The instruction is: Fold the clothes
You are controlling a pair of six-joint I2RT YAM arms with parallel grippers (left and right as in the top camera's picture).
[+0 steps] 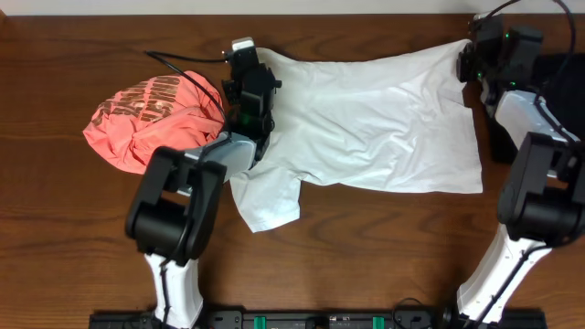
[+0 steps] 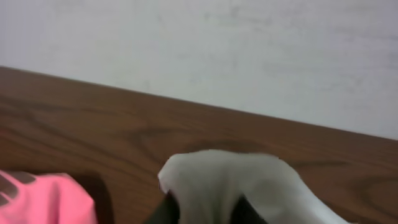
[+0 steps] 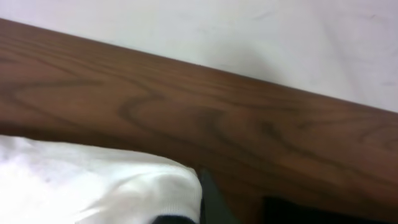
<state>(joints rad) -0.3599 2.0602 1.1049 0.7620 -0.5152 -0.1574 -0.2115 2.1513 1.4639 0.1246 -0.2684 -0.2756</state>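
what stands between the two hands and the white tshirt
Nothing visible: the left hand and right hand are both at the far edge of the white T-shirt, with fabric in their fingers. The pink shirt sits off to the side, not between.

Robot lab, wooden table (image 1: pixel 384 247), bare white wall (image 2: pixel 249 50), two mounted arms (image 1: pixel 174 215)
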